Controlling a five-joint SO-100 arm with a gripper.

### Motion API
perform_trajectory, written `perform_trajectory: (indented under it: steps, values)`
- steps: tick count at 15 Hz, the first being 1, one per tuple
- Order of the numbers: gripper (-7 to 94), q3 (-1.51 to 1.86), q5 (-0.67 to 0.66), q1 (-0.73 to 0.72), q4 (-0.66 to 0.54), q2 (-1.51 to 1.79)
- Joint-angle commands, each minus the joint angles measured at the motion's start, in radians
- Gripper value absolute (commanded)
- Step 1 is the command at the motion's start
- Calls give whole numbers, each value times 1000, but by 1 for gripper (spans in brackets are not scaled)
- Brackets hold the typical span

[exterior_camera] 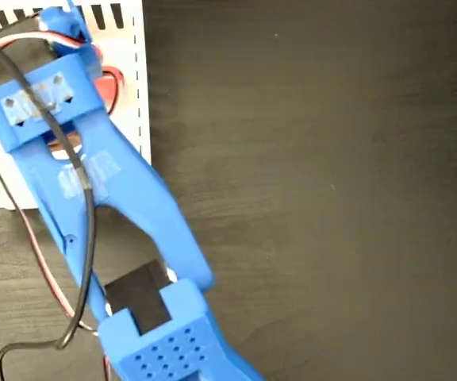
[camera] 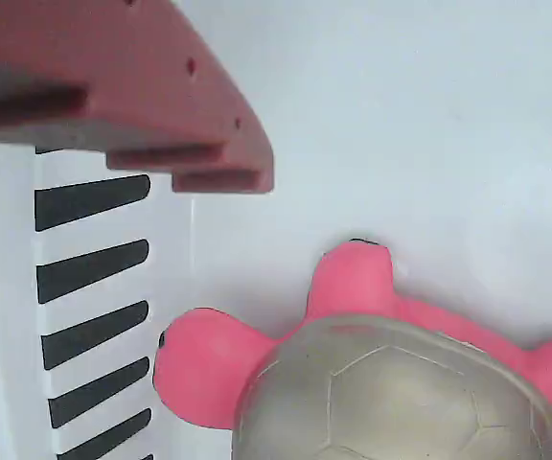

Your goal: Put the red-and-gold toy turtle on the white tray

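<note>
Claw (camera: 175, 134) above glossy domed turtle (camera: 391, 383), flat white tray (camera: 429, 125)

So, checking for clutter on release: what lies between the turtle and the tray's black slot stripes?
Nothing: in the wrist view only bare white tray separates the turtle from the stripes.

Blue arm (exterior_camera: 125, 206) extends from 6 o'clock toward 11 o'clock; gripper (exterior_camera: 94, 75) state not discernible.

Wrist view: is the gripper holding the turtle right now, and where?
Nothing is held. The turtle lies on the white tray, and the one visible finger stands clear above it.
</note>
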Motion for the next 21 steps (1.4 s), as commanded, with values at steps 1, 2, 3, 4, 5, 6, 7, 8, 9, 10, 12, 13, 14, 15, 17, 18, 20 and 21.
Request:
perform_trajectory:
  steps: [1, 2, 3, 4, 5, 6, 7, 8, 9, 10, 12, 13, 14, 15, 17, 18, 20, 21]
  values:
    - [38, -71, 31, -8, -3, 121]
    - [2, -78, 40, 5, -15, 161]
    - [0, -81, 41, 17, -20, 216]
    - [0, -55, 38, 32, -51, 291]
    - [0, 25, 20, 49, -118, 399]
    - [0, 135, 11, 74, -206, 526]
    - [0, 288, -5, 104, -328, 680]
    - [0, 442, -18, 141, -446, 830]
    - [0, 571, -38, 178, -534, 962]
    - [0, 687, -71, 210, -588, 1078]
    - [0, 920, -141, 262, -606, 1292]
    - [0, 1042, -164, 285, -588, 1388]
    - [0, 1186, -189, 308, -565, 1493]
    - [0, 1339, -202, 325, -551, 1606]
    - [0, 1631, -207, 333, -526, 1822]
    - [0, 1735, -196, 333, -518, 1894]
    - [0, 1876, -173, 341, -500, 2011]
    - [0, 1934, -170, 341, -482, 2083]
